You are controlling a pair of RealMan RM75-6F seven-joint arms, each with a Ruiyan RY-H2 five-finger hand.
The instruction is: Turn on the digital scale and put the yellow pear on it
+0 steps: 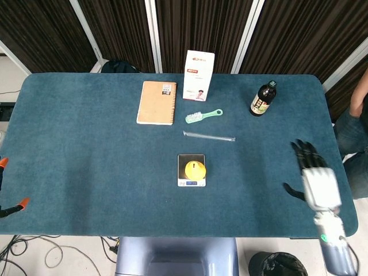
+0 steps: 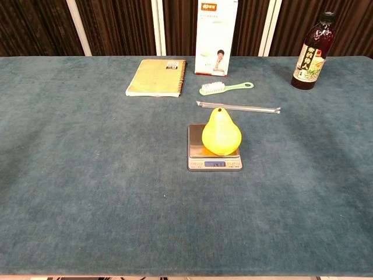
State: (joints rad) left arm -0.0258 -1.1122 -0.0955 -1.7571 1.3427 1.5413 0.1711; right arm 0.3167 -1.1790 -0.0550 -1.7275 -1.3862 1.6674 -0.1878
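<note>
The yellow pear (image 1: pixel 194 169) (image 2: pixel 221 133) stands upright on the small silver digital scale (image 1: pixel 191 182) (image 2: pixel 196 164), whose display (image 2: pixel 217 165) is lit with digits. My right hand (image 1: pixel 313 175) hovers over the table's right edge in the head view, far to the right of the scale, fingers spread and holding nothing. The chest view does not show it. My left hand shows at the left edge of the head view only.
A tan spiral notebook (image 1: pixel 156 102), a white carton (image 1: pixel 198 75), a green brush (image 1: pixel 203 116) and a clear straw (image 1: pixel 209 136) lie behind the scale. A dark bottle (image 1: pixel 263 99) stands back right. A person (image 1: pixel 355 109) sits beyond the right edge.
</note>
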